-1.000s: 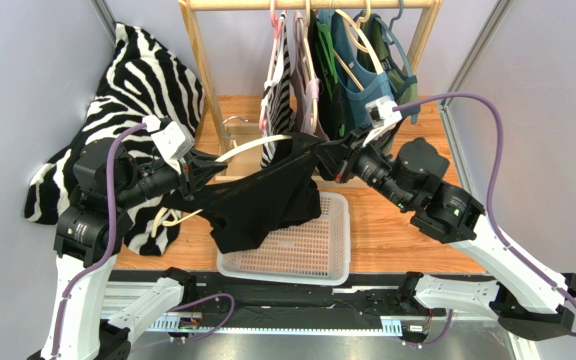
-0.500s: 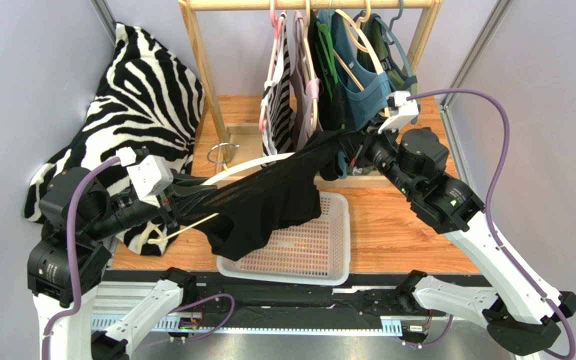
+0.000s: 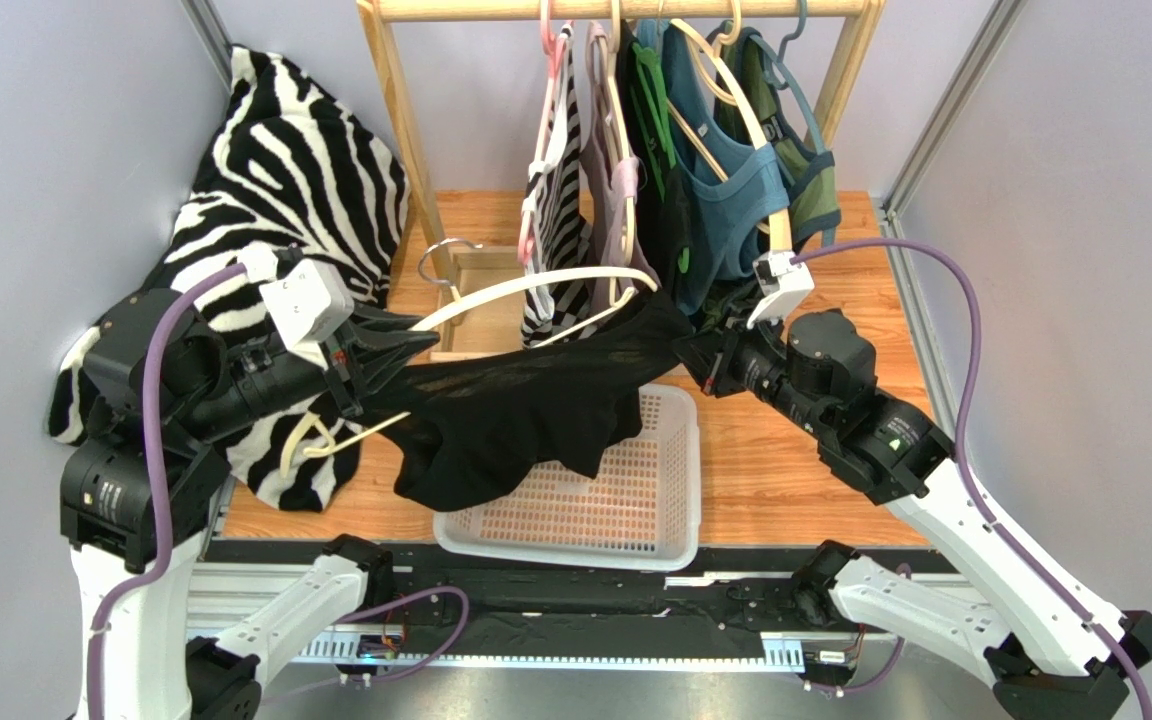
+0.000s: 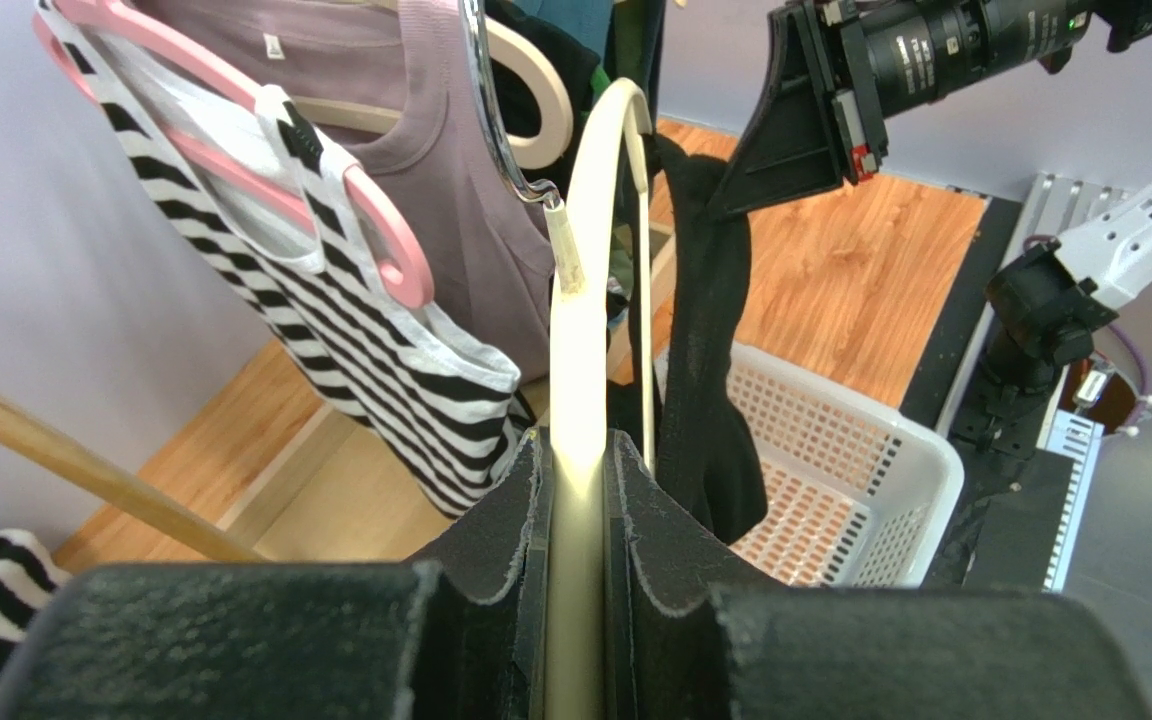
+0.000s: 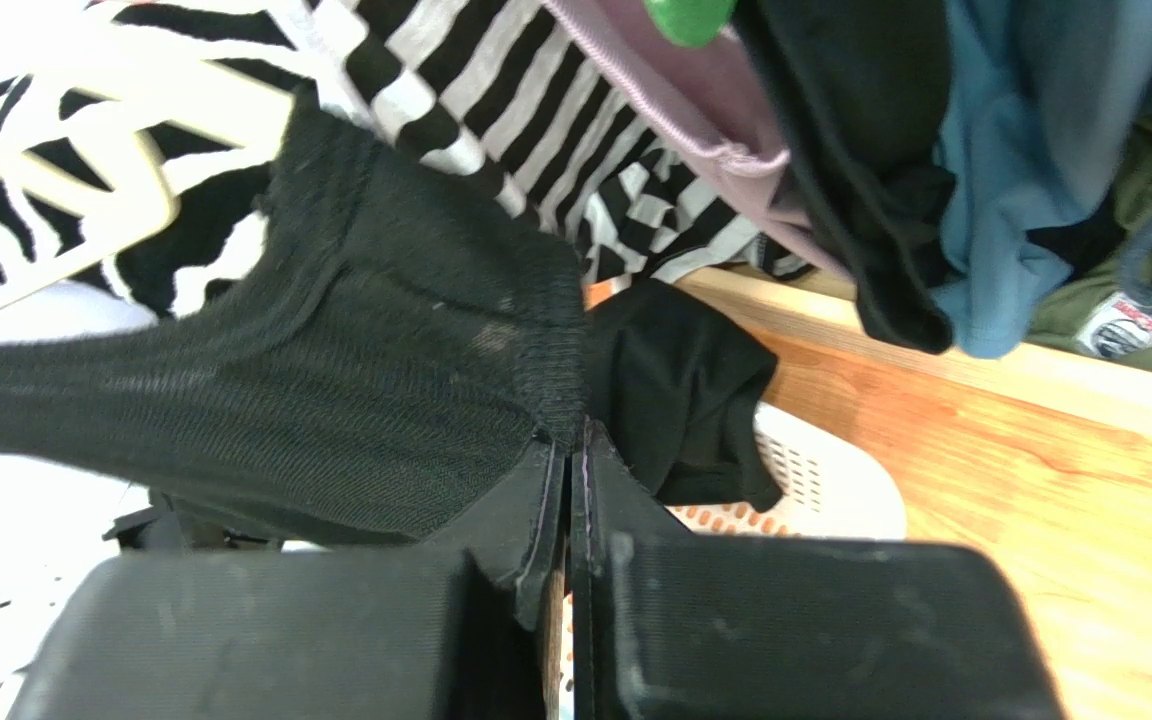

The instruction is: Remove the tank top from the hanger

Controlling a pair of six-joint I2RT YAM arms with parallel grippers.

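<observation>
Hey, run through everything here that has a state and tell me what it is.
left gripper, jaws shut on cream hanger.
right gripper, jaws shut on black tank top.
black tank top, stretched taut, off hanger's far end, still on the end near the left gripper.
cream hanger, off the wooden rail, tilted.
white basket, upright beneath the tank top.

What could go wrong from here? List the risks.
1. The black tank top is stretched between the cream hanger and the right gripper. Pulling harder may strain the fabric or twist the hanger out of the left gripper.
2. The right gripper pinches only a fabric edge, so it might slip.
3. The hanger sits close to the hanging striped top and could snag it.
</observation>
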